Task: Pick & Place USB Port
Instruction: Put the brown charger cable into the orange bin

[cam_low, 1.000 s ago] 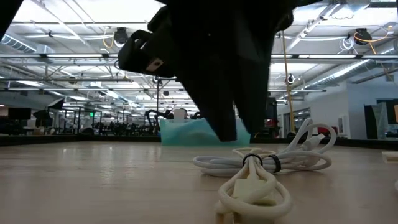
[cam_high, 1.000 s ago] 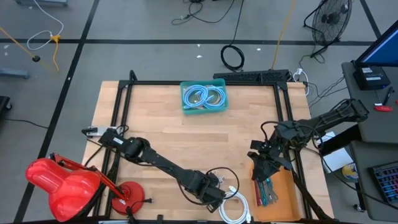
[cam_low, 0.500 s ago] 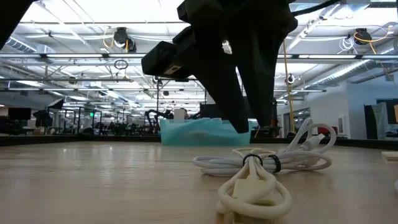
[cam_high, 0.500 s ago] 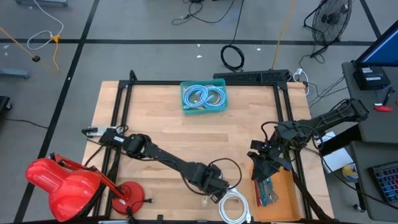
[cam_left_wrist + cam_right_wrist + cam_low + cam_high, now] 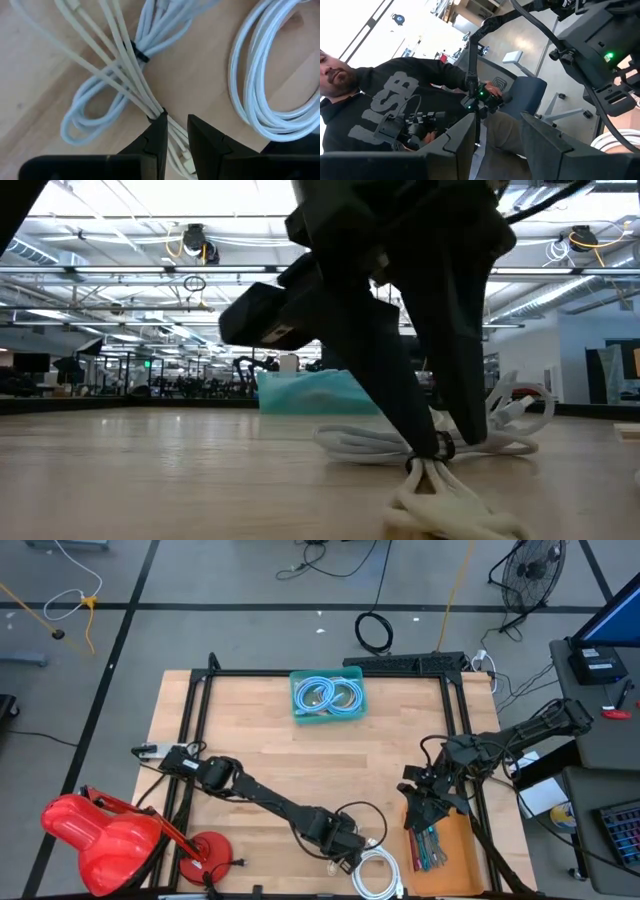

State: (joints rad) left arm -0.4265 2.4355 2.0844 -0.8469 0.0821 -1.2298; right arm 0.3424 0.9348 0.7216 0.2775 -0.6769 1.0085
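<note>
A white USB cable bundle, tied with a black band, lies on the wooden table near its front edge. A second white coil lies beside it. My left gripper is down on the tied bundle, narrowly open, with the strands running between its fingers. My right gripper hangs open and level above the orange tray at the table's right, with nothing between its fingers. My left gripper straddles the bundle's gathered strands a little past the black band. It comes from above, steeply slanted, with the fingers across the strands. One fingertip touches the strands, and the jaws are not closed on them. The bundle lies on the table.
A teal bin with blue coiled cables stands at the far middle of the table. The orange tray holds several cables. A red object sits off the left front corner. A person sits beyond the table.
My left gripper has come down onto the tied bundle, and its wrist has tipped steeper. In the low view the bundle's near loop has flattened and slid a little toward the table's right edge. The finger gap looks unchanged.
</note>
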